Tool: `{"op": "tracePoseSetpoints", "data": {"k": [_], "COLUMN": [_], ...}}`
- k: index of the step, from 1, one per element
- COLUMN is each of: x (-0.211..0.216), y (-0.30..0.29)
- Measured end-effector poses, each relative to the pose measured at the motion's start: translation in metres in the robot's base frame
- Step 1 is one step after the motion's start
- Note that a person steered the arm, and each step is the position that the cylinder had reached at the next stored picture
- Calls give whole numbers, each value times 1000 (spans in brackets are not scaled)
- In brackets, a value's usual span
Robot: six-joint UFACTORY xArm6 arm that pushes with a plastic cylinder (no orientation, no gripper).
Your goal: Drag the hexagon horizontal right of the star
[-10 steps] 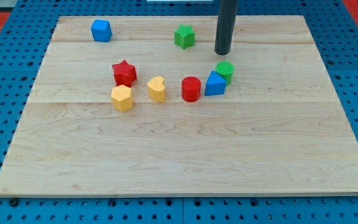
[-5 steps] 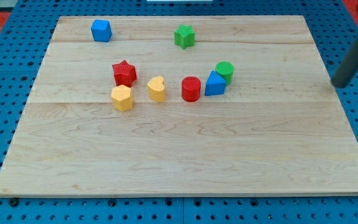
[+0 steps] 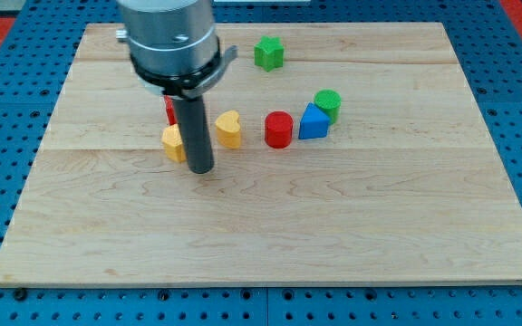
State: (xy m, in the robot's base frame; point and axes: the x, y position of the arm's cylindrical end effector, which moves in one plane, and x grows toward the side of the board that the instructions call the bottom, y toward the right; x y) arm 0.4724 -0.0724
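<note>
My tip [image 3: 201, 169] rests on the board just right of and below the yellow hexagon [image 3: 172, 143], touching or nearly touching it. The rod and the arm's round housing cover most of the red star [image 3: 169, 110]; only its left edge shows, just above the hexagon. The arm also hides the blue cube at the view's top left.
A yellow heart [image 3: 229, 129] lies right of the rod, then a red cylinder [image 3: 279, 129], a blue triangle [image 3: 313, 122] and a green cylinder [image 3: 328, 103] touching it. A green star [image 3: 267, 52] sits near the top edge of the wooden board [image 3: 333, 217].
The rod swung from the view's right edge across to the left and now stands beside the yellow hexagon. The arm now hides the blue cube and most of the red star. Blocks have not moved.
</note>
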Motion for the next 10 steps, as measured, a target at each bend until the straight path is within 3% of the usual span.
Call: {"op": "tracePoseSetpoints", "data": {"k": [1,2,3,4,5,6,7,9,10], "x": [0,-25,-32,-90,-65,-89,-111,-133,-149], "y": [-65,-51,27,26,-20,-83,28,66,133]}}
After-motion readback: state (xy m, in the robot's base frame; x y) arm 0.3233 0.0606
